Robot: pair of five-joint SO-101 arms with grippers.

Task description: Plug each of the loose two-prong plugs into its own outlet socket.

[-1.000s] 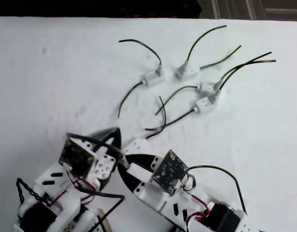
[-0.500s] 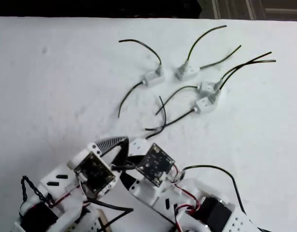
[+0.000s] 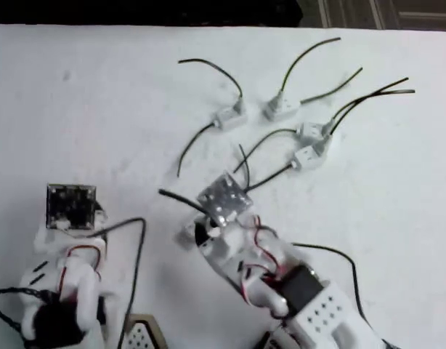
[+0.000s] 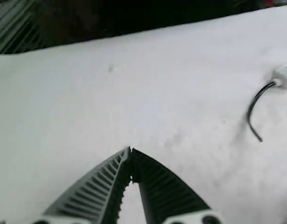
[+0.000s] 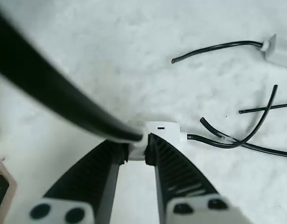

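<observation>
**Right pincer clamps a plug, left one shut on nothing**

The right gripper (image 5: 136, 145) is down at the table (image 3: 78, 109) near its middle. Its two fingers are pinched on a white plug (image 5: 157, 129), and a thin black wire (image 5: 218, 141) trails from the plug's end. The left gripper (image 4: 130, 156) hangs over the front left of the table with its fingertips pressed together and nothing between them. Four more white plug-and-socket pieces (image 3: 230, 116) lie clustered farther back, their wires curling outwards.
</observation>
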